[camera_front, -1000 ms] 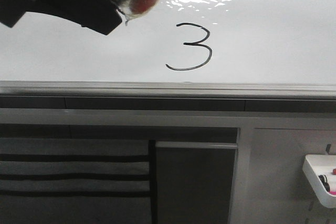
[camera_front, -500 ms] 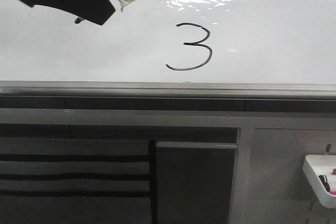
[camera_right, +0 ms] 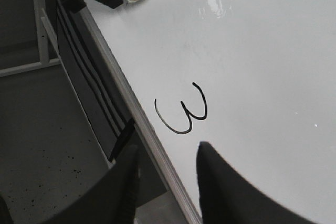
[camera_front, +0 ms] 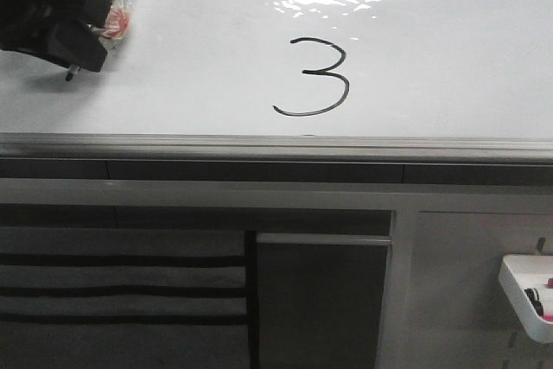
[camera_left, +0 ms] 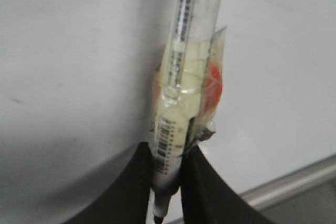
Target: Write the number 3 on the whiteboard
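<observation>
Upright number 3 [camera_front: 313, 77] on whiteboard [camera_front: 449, 58]; left end effector [camera_left: 167, 182] clamped around marker [camera_left: 181, 93]; right end effector [camera_right: 165, 182] agape, empty.

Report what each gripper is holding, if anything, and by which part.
The left gripper holds a marker, clamped near its tip end, just above the black nib; the taped barrel sticks out beyond the fingers. The right gripper is open and holds nothing.

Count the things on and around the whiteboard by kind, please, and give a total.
Whiteboard: 1
Drawn number 3: 1
Marker, held in left end effector: 1
White wall tray: 1
Total: 4
</observation>
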`<move>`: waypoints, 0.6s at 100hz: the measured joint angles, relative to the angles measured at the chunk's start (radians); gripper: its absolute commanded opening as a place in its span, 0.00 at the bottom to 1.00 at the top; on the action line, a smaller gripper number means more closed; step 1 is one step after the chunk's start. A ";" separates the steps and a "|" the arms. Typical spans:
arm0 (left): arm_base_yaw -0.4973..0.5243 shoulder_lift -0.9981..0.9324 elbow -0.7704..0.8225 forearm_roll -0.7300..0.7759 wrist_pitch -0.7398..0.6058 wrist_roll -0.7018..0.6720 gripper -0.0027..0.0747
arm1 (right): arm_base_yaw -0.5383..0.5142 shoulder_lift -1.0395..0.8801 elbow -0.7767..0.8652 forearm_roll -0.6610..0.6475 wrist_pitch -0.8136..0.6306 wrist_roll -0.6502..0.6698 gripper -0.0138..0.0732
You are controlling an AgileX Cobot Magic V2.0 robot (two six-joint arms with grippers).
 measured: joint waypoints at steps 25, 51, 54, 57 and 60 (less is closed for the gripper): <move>0.008 0.026 0.000 -0.030 -0.035 -0.004 0.01 | 0.000 0.000 0.000 0.000 0.020 0.005 0.42; 0.008 0.028 0.000 -0.053 -0.036 -0.004 0.05 | 0.000 0.000 0.000 0.000 0.021 0.005 0.42; 0.008 0.028 0.000 -0.053 -0.036 -0.004 0.08 | 0.000 0.000 0.000 0.000 0.021 0.005 0.42; 0.008 0.028 0.000 -0.055 -0.036 -0.004 0.12 | 0.000 0.000 0.000 0.000 0.021 0.007 0.42; 0.008 0.028 0.000 -0.056 -0.037 -0.004 0.15 | 0.000 0.000 0.000 0.000 0.021 0.009 0.42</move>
